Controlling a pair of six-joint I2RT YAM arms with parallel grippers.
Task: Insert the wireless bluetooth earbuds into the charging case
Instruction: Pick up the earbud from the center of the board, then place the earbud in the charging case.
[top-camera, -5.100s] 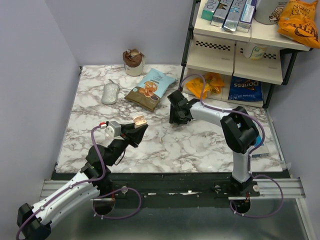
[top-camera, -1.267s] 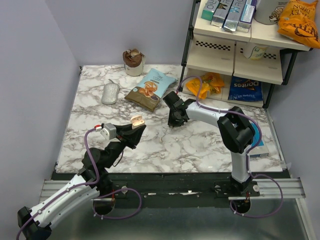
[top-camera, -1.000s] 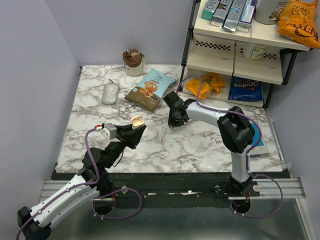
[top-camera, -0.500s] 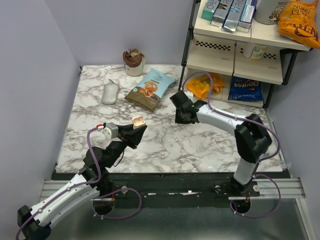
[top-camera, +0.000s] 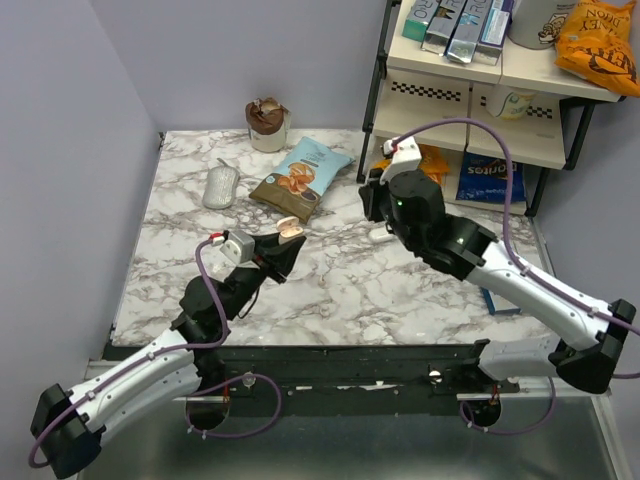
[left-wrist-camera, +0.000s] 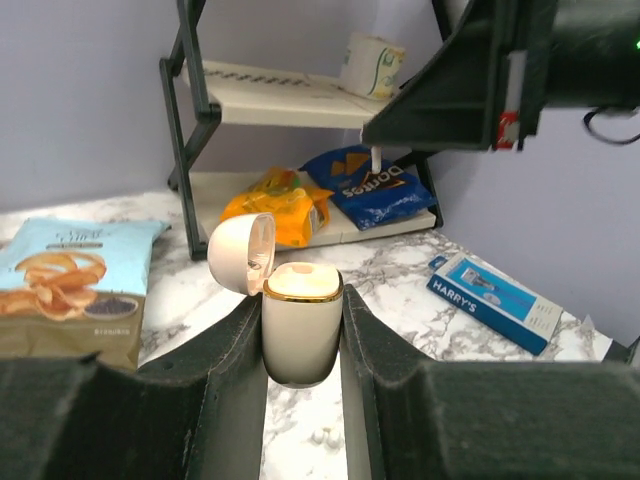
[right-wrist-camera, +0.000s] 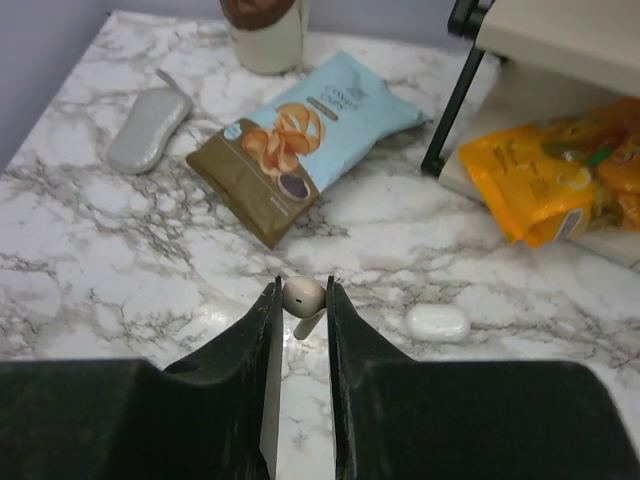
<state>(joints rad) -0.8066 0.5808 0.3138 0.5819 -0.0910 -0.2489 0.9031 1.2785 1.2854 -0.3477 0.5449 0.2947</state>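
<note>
Earbud (right-wrist-camera: 303, 296): small cream bud, stem pointing down, pinched between the right claw's two fingertips above the marble table (right-wrist-camera: 120, 250).
Right claw (right-wrist-camera: 300, 300): narrow, closed on the earbud, raised over the table near the foot of the black rack (right-wrist-camera: 455, 100).
Charging case (left-wrist-camera: 302, 335): cream, upright, lid (left-wrist-camera: 243, 253) swung open to one side (a gold rim shows around the mouth). It is held off the table, over the near-left part in the overhead view.
Left claw (left-wrist-camera: 302, 315): partly closed, its fingers pressed on both sides of the case body.
Gap: case and earbud are well apart, not touching.
White oval piece (right-wrist-camera: 437, 322): lies on the table near the held earbud, toward the rack (too small to tell what it is).
Surroundings: a blue snack bag (right-wrist-camera: 310, 125) and a grey oval thing (right-wrist-camera: 148, 130) lie farther back on the table. An orange bag (right-wrist-camera: 540, 175) sits on the rack's lowest shelf.
</note>
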